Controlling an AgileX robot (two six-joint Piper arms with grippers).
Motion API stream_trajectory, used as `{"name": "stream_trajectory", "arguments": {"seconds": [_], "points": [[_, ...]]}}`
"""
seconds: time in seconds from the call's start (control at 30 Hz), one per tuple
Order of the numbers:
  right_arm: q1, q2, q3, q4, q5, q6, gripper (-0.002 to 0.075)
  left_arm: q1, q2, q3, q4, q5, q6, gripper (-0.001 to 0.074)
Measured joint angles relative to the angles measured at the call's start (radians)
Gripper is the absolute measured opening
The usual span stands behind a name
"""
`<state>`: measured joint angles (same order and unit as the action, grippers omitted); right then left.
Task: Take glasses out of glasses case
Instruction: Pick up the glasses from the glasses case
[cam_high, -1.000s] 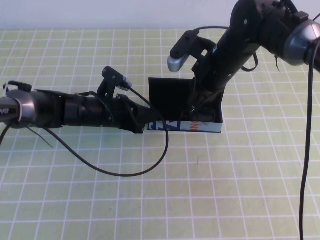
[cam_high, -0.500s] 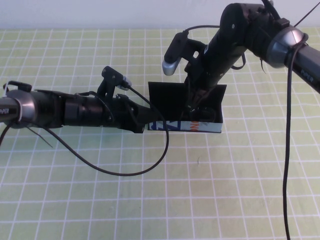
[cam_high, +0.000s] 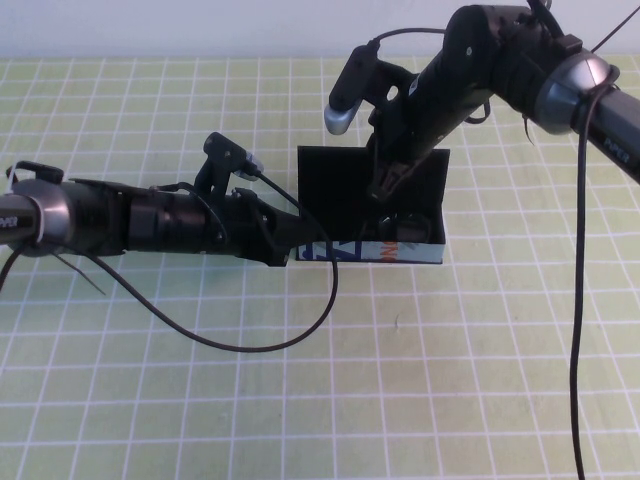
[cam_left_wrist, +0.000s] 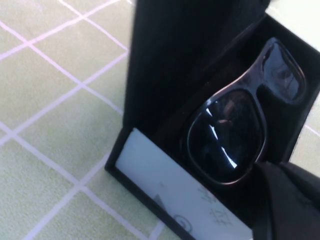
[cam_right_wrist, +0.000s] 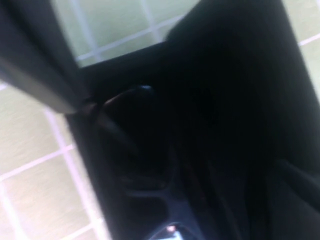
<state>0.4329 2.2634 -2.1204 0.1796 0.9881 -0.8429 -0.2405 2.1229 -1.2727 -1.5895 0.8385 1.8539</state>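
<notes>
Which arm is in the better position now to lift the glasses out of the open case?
The right arm, probably. The right gripper hangs, fingers shut, just behind the glasses inside the glasses case, whose lid stands open. The left gripper lies low at the case's left front corner, likely steadying it.

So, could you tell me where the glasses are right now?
In the left wrist view the glasses lie inside the open glasses case, just behind its white printed front. In the high view the case sits mid-table, between the left gripper and right gripper.
</notes>
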Motion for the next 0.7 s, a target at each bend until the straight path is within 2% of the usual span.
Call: {"name": "stream_trajectory", "arguments": {"seconds": [0.33,0.47,0.7], "points": [[-0.001,0.023,-0.002,-0.06,-0.1,0.096,0.0099,0.0,-0.002,0.0,0.016,0.002,-0.019,-0.0004],[-0.001,0.049,-0.002,-0.079,-0.111,0.125,0.0099,0.0,-0.002,0.0,0.018,0.002,-0.019,-0.0004],[-0.001,0.08,-0.003,-0.081,-0.14,0.172,0.0044,0.0,-0.003,0.0,0.022,0.002,-0.019,-0.0004]]}}
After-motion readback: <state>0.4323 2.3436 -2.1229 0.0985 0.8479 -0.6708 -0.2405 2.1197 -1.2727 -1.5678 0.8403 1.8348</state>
